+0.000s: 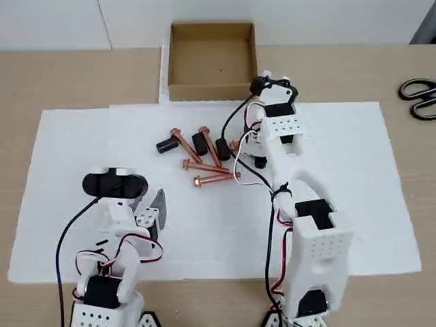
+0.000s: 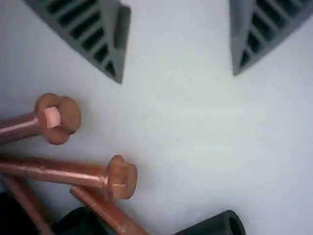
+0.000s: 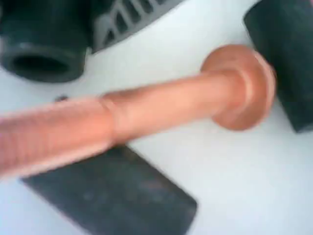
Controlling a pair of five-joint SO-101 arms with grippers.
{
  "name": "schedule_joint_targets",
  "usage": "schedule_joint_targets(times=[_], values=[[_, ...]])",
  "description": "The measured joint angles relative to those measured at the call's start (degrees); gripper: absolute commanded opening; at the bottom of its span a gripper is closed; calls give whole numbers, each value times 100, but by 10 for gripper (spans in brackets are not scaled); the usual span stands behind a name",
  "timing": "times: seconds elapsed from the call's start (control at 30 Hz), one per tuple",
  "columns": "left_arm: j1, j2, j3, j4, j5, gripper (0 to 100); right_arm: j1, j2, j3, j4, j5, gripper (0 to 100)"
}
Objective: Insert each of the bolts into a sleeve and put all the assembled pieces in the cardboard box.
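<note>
Several copper bolts (image 1: 208, 172) and black sleeves (image 1: 199, 143) lie loose on the white paper in front of the cardboard box (image 1: 211, 90). My right gripper (image 1: 243, 147) is down at the right end of the pile. In the right wrist view a bolt (image 3: 161, 107) lies across my right gripper (image 3: 124, 110), between the ribbed grey finger (image 3: 129, 19) and a black sleeve; a strip of paper shows between the ribbed finger and the bolt. My left gripper (image 1: 155, 210) stands open over bare paper, short of two bolt heads (image 2: 120, 176).
Scissors (image 1: 419, 95) lie on the bare table at the far right. A sleeve (image 3: 44, 49) and another sleeve (image 3: 283, 63) flank the bolt close to my right gripper. A further sleeve (image 2: 215, 225) lies past the bolts ahead of my left gripper (image 2: 177, 73).
</note>
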Motion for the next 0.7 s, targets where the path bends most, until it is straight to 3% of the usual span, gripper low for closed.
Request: schedule_joint_targets(times=[0.3,0.7], values=[[0,0,0,0,0,140,-79,-343,-44,642,237,4],[0,0,0,0,0,140,79,-1020,-44,1011,308,5]])
